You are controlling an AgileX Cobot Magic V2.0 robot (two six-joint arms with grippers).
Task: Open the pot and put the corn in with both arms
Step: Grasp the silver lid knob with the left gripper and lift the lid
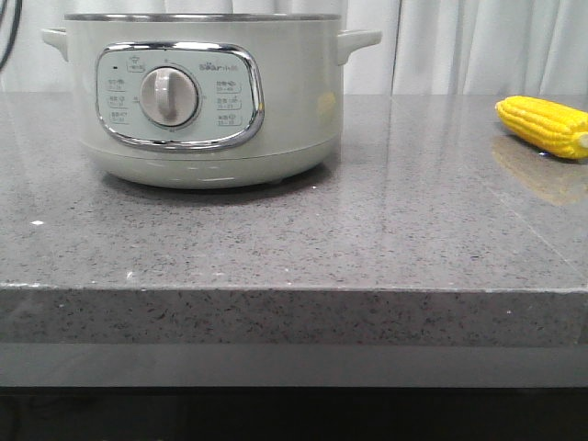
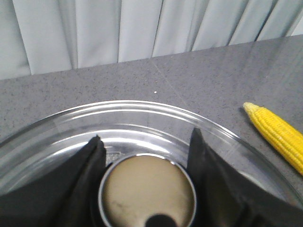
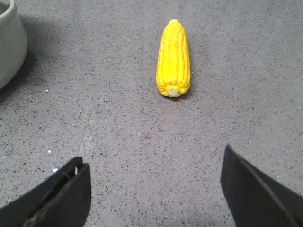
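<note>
Grey-green round electric pot [image 1: 202,101] sits far left on speckled grey stone surface [image 1: 367,239]; contents hidden. Left gripper [image 2: 144,182] clenched on round knob [image 2: 147,191] of clear glass lid [image 2: 142,113]. Yellow tapered corn cob [image 1: 544,126] lies far right, flat, long axis left-right. Right gripper [image 3: 154,191] released, spread wide above surface.

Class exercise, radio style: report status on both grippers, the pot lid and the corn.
Left gripper jaws straddling lid knob. Right gripper open above the counter, corn ahead, untouched. Glass lid lifted off pot. Nothing in the way.
</note>
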